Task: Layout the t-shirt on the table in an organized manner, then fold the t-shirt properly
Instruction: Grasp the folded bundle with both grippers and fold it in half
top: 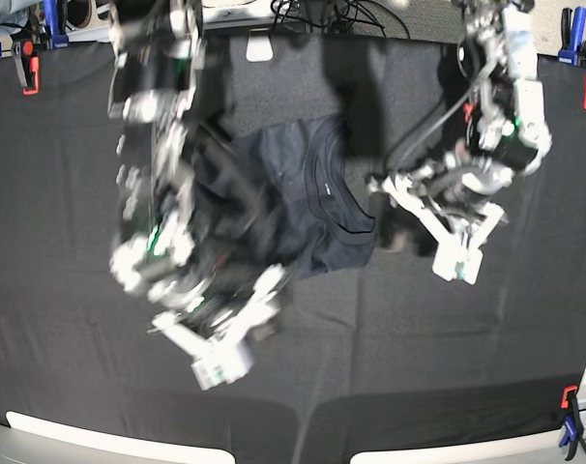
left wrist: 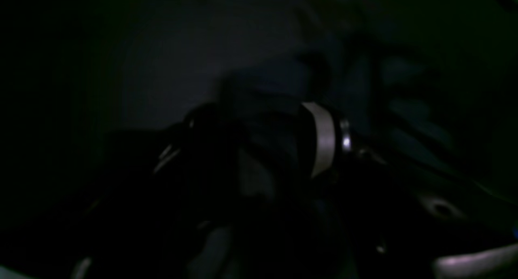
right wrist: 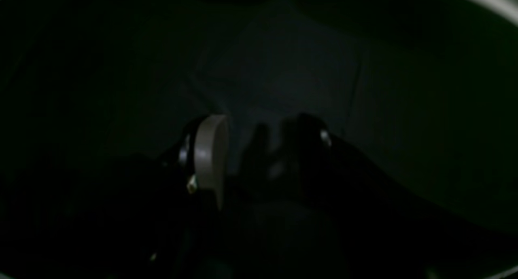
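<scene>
While the t-shirt (top: pixel 303 198) lay bunched mid-table (top: pixel 525 367) between both arms, it looked light, limp and prone to creasing, best pinched at hem or shoulder seams; left gripper (top: pixel 395 188) and right gripper (top: pixel 264 285) seemingly stood parted, holding nothing

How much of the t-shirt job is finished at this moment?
Little looks done: the t-shirt lies bunched and creased mid-table, collar showing. In hand: both arms are over it, the left tool at its collar side and the right tool near its lower edge. Whether either grips cloth is unclear. Flattening and folding remain.
</scene>
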